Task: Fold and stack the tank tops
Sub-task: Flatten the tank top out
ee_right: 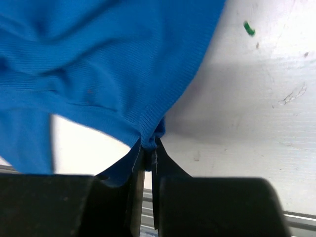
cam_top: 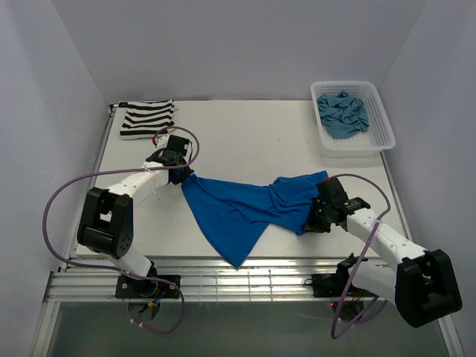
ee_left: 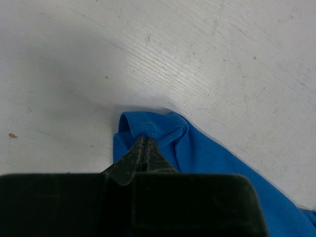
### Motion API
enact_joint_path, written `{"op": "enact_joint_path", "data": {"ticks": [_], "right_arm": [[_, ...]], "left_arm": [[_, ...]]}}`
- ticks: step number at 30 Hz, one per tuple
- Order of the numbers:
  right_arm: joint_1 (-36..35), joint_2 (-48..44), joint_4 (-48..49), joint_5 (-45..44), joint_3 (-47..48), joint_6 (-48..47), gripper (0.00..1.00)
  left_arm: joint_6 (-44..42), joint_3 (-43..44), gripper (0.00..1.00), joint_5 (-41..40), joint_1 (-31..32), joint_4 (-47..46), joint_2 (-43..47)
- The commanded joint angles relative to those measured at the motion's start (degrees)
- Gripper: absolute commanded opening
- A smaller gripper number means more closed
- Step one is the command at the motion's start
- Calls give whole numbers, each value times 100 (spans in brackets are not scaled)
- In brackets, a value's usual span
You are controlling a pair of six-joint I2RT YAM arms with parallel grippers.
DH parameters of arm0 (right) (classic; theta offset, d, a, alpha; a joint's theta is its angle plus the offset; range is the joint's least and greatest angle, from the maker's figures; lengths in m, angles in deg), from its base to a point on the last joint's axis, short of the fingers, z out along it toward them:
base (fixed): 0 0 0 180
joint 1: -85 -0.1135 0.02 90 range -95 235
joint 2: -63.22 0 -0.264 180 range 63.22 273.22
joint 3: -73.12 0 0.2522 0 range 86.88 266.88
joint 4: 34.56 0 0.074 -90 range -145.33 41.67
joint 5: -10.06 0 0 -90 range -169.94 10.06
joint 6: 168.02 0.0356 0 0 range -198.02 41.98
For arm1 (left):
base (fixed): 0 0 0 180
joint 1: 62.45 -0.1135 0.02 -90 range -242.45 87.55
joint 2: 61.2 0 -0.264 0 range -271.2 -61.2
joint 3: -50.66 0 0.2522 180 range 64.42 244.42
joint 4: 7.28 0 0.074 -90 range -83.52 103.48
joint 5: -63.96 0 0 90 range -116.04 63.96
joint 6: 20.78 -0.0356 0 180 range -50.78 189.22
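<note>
left gripper [ee_left: 144,143], jaws pinched tight on a rolled edge of the royal blue tank top [cam_top: 238,208]; right gripper [ee_right: 150,150], jaws likewise closed on an edge of the same garment. we see the cloth strung between the two hands, fairly straight along its far edge, the rest trailing to a point on the near side of both. just beyond the left gripper lies the striped top [cam_top: 147,119], folded on the table [cam_top: 253,134]. well beyond the right gripper the teal top [cam_top: 342,113] sits crumpled in the basket [cam_top: 387,140].

we judge the step in hand to be the spreading of the blue top before its first fold. to do it well we would draw the hands apart evenly, so that neither pinch slips, and only until the bunched folds next to the right gripper open out. we would keep both hands low, letting the trailing point drag flat rather than curl under. the left pinch holds little cloth, by the wrist view, so a sharp tug risks losing it. whether each hand holds a strap or the hem we cannot tell.
</note>
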Motion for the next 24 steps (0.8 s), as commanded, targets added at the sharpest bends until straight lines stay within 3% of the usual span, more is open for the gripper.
{"op": "enact_joint_path", "data": {"ticks": [1, 9, 13, 20, 24], "right_arm": [[-15, -654, -15, -137, 766, -142, 8], [56, -1727, -561, -304, 3102, -528, 8], [73, -1903, -772, -1023, 4001, -704, 8], [74, -2079, -983, -1939, 4916, -1108, 8], [82, -1729, -949, -1974, 4917, -1249, 8]], "left_arm": [[101, 269, 0, -94, 13, 216, 724], [40, 558, 0, -471, 13, 646, 2631], [-40, 1128, 0, -936, 13, 1103, 3492], [-242, 1930, 0, -1675, 4, 1623, 4196], [-356, 1878, 0, -1693, 4, 1395, 3961]]}}
